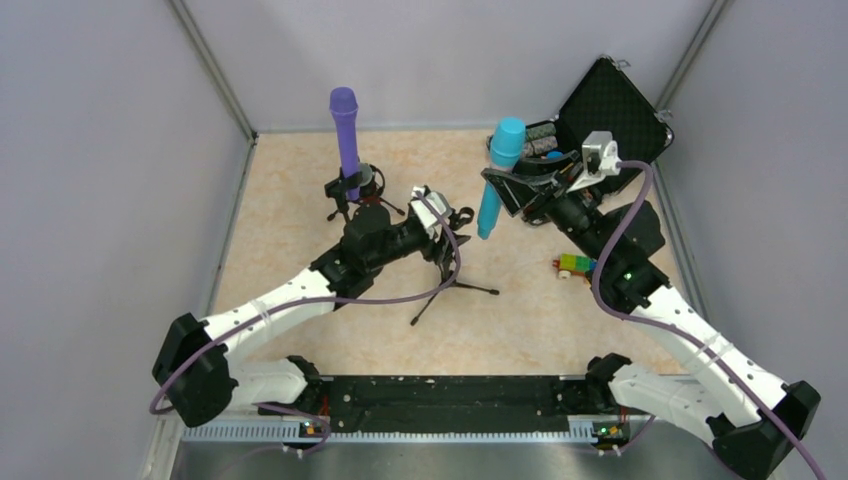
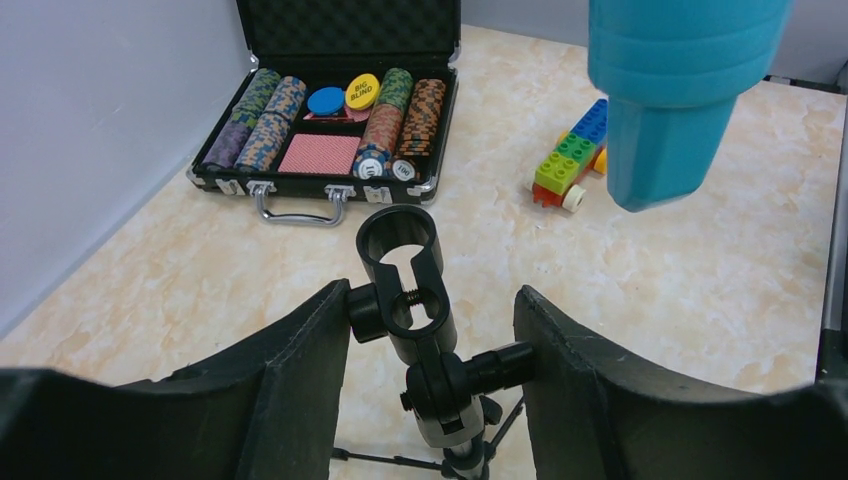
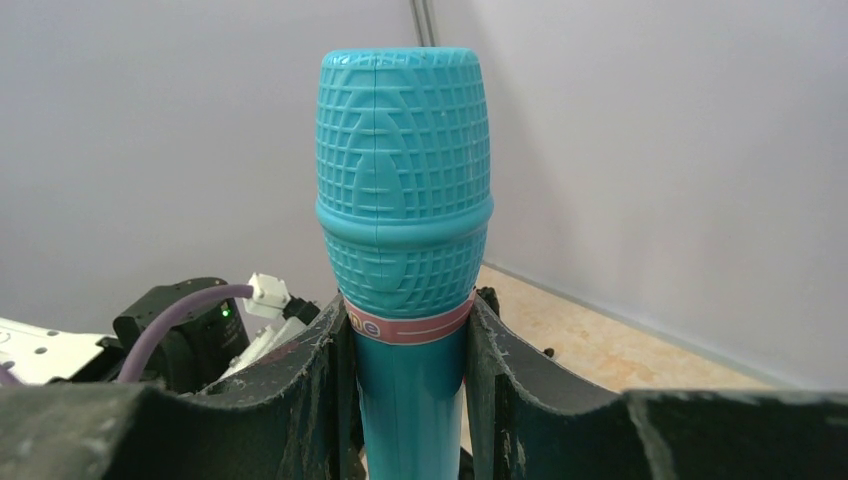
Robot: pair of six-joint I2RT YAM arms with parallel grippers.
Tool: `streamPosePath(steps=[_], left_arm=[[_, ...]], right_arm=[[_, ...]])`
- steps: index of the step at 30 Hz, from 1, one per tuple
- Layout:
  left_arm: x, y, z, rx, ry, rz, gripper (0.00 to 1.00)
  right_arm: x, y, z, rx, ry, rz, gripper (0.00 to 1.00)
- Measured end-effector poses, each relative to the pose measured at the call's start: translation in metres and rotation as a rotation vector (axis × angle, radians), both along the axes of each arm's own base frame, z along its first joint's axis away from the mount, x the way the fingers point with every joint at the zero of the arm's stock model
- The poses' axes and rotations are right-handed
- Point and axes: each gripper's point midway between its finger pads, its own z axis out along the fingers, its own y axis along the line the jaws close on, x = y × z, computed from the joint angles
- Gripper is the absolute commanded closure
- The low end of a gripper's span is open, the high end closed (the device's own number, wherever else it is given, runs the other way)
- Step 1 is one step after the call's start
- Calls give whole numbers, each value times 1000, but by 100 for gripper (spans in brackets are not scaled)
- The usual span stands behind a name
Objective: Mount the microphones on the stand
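item: light blue plastic toy microphone (image 1: 488, 212) with a gridded head and a pink band, upright and head up, pinched at its neck between the pads of the right claw (image 3: 405, 322), which hangs in mid-air right of centre in the overhead view, clear of the counter (image 1: 300, 210). item: black tripod stand (image 1: 452, 275) at centre frame, topped by an empty ring clip (image 2: 398, 235) with its slot towards the camera. the left claw (image 2: 430, 297) is drawn in on the clip's joint, both pads appearing to touch its side knobs, steadying it. item: purple toy microphone (image 1: 346, 135), upper left of centre, already seated upright in a second small black stand (image 1: 350, 190). step in hand, as judged: second microphone being brought to its holder. in the left wrist view its tail end hangs at upper right, above and off to the side of the ring. next move calls for shifting the tail over the ring, keeping the shaft in line with the bore, then lowering it through while the left claw keeps the stand from tipping. surroundings: open black case of striped poker chips and cards (image 2: 340, 110) at upper right of the overhead view, behind the right arm. multicoloured block train (image 1: 575, 265) on the counter right of centre, below the right claw. neither lies on the short path between microphone and clip. the chief obstruction is the left claw's own fingers (image 2: 300, 360), which sit close beside the ring. no red microphone is seen in any view.
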Motion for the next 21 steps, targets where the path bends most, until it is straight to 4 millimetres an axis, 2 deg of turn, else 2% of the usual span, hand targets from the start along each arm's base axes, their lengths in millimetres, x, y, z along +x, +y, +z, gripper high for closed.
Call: streamPosePath(steps=[3, 8, 12, 21], left_arm=[[-3, 3, 0, 15, -3, -2, 79], [-10, 7, -1, 44, -5, -28, 100], [-17, 6, -1, 65, 4, -71, 100], [-38, 9, -1, 106, -8, -209, 100]], right_arm=[[1, 0, -6, -12, -2, -6, 100], [1, 0, -16, -24, -16, -10, 100], [-2, 2, -21, -26, -34, 5, 100], [-12, 4, -18, 2, -115, 49, 100]])
